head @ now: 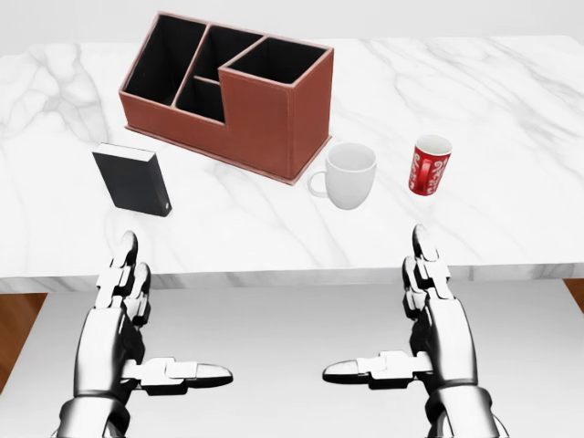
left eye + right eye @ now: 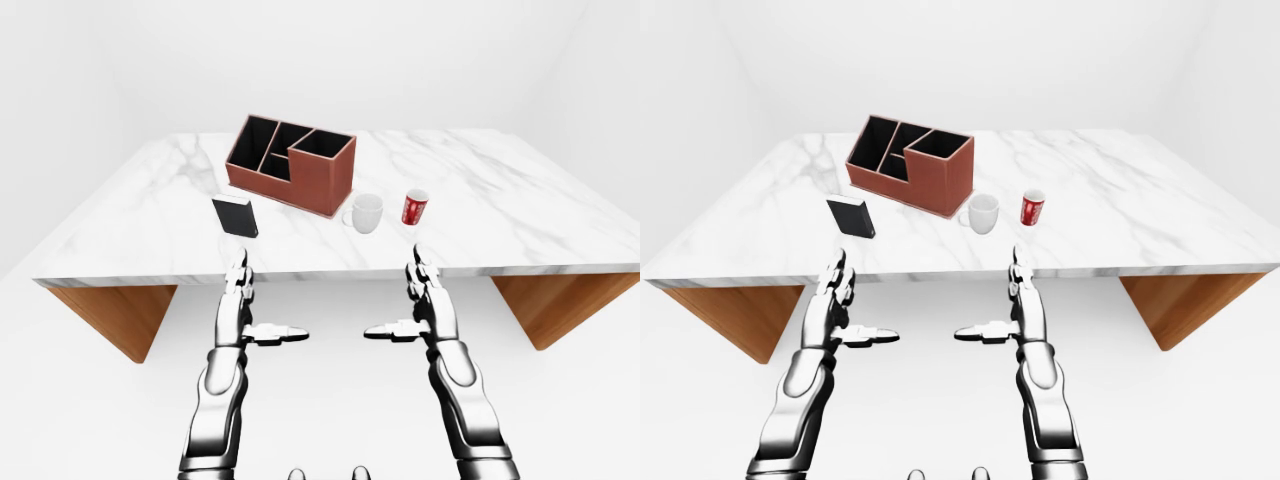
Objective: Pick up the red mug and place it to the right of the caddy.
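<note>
The red mug [image 1: 429, 165] with a white pattern stands upright on the marble table [image 1: 511, 119], right of a white mug [image 1: 350, 175]. The brown caddy [image 1: 228, 91] with black compartments sits up and to the left of both mugs. My left hand [image 1: 151, 324] and right hand [image 1: 401, 324] hover below the table's near edge, both open with fingers stretched and thumbs pointing inward. Neither hand touches anything. The right hand is below the red mug in the head view.
A small black box [image 1: 134, 180] stands on the table left of the white mug, below the caddy. Wooden table supports [image 2: 120, 315] show under the marble top at both sides. White floor and walls surround the table.
</note>
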You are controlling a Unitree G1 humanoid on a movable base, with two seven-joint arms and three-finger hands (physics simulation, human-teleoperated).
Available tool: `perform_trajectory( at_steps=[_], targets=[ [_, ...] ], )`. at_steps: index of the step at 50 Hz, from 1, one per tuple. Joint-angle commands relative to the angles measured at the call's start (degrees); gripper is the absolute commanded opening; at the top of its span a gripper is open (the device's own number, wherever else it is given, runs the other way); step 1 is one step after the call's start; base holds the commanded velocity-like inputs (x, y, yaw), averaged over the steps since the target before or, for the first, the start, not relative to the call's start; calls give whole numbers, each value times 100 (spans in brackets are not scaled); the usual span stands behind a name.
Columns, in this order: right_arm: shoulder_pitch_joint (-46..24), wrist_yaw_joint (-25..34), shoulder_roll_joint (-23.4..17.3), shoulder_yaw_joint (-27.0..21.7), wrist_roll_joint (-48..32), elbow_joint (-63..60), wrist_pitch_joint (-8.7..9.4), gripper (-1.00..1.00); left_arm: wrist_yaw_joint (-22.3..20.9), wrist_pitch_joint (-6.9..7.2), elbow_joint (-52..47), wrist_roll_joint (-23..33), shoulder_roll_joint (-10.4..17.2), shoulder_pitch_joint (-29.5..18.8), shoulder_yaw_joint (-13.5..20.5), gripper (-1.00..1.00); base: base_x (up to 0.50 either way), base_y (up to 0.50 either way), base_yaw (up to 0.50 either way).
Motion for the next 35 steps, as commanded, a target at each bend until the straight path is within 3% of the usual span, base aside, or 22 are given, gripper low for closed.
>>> perform_trajectory(
  at_steps=[1, 7, 8, 9, 11, 15, 16, 17, 19, 27, 30, 35],
  targets=[
    [188, 256, -78, -165, 91, -540, 198, 100, -208, 118, -512, -37, 84, 174, 172, 100, 0, 0, 0],
    [271, 242, -68, -181, 48, -838, 335, 100, -241, 269, -880, -52, 62, 305, 186, 100, 0, 0, 0],
    [283, 230, -62, -188, 42, -882, 353, 100, -247, 175, -826, -35, 58, 330, 183, 100, 0, 0, 0],
    [305, 232, -56, -188, 51, -952, 391, 100, -258, -9, -684, -23, 54, 353, 185, 100, 0, 0, 0],
    [392, 270, -48, -170, 78, -1201, 421, 100, -280, -61, -684, -25, 59, 390, 193, 100, 0, 0, 0],
    [521, 295, -53, -220, 110, -1655, 421, 100, -317, 64, -1059, -42, 58, 526, 213, 100, 0, 0, 0],
    [535, 296, -56, -226, 80, -1687, 421, 100, -315, 298, -1318, -50, 61, 539, 219, 100, 0, 0, 0],
    [547, 305, -51, -241, 92, -1736, 421, 100, -311, 368, -1424, -44, 55, 555, 225, 100, 0, 0, 0],
    [580, 337, -42, -259, 136, -1863, 421, 100, -330, 185, -1328, -32, 34, 613, 221, 100, 0, 0, 0],
    [635, 333, -26, -379, 208, -2259, 421, 100, -368, 242, -1676, -9, 12, 780, 178, 100, 0, 0, 0],
    [657, 332, -14, -388, 236, -2344, 421, 100, -343, 203, -1703, -42, -4, 781, 230, 100, 0, 0, 0],
    [728, 314, 4, -359, 216, -2513, 421, 100, -355, 304, -1998, -77, -6, 887, 253, 100, 0, 0, 0]
  ],
)
